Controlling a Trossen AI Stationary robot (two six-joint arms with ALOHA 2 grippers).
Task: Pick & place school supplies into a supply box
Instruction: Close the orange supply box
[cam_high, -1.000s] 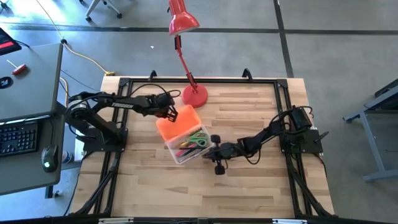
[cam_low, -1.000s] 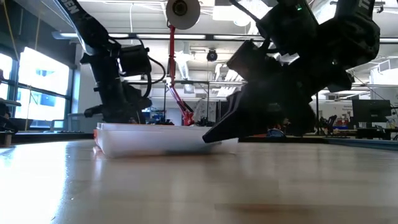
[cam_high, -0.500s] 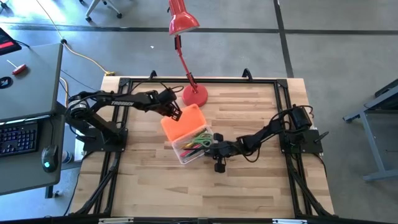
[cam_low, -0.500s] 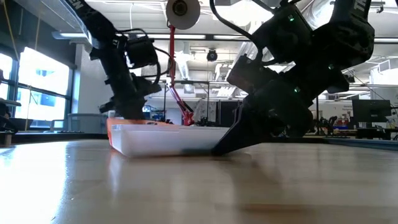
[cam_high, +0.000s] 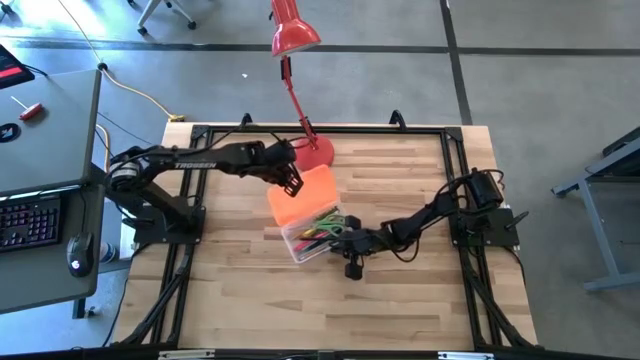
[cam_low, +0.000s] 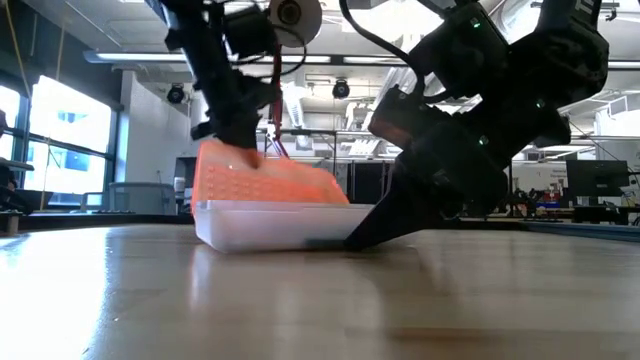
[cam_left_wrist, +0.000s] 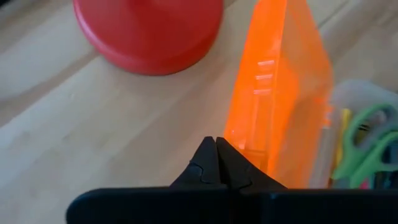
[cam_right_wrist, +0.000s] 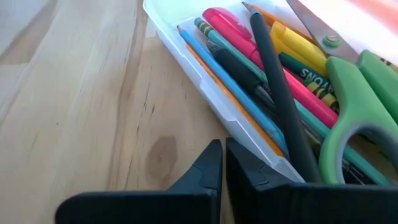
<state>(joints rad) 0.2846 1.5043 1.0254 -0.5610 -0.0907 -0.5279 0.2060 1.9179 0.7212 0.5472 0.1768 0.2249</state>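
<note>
The supply box (cam_high: 298, 246) is a clear tray on the table, and its orange lid (cam_high: 305, 195) is tilted up over it on a hinge. Pens, pencils, markers (cam_right_wrist: 280, 81) and green-handled scissors (cam_right_wrist: 360, 106) lie inside. My left gripper (cam_high: 292, 183) is shut at the lid's raised far-left edge; the left wrist view shows the lid (cam_left_wrist: 280, 93) edge-on beside it. My right gripper (cam_high: 343, 238) is shut, low on the table at the box's right side (cam_right_wrist: 205, 93). My left gripper (cam_left_wrist: 216, 146) pushes the lid's outer face near its raised free edge (cam_left_wrist: 245, 146) with the side of its shut fingers, slanting down from the table's left. The lid (cam_low: 265, 180) stands tilted, its hinged edge on the box. My right gripper (cam_right_wrist: 224, 149) has its shut fingers slanting down from the table's right, tips at the tabletop (cam_low: 350, 240). They lie against the box's clear side wall (cam_right_wrist: 264, 158). The box (cam_low: 270, 225) rests flat on the table.
The red desk lamp's round base (cam_high: 315, 152) stands just beyond the lid, close to my left gripper, and shows as the base (cam_left_wrist: 149, 25) in the left wrist view. Its stem leans toward the far edge. Bare wood lies near and right of the box.
My left gripper has moved toward the table's right and slightly far, staying shut. It has swung the orange lid from lying flat beside the box to tilted up over it. The box has slid a little to the right along the table.
</note>
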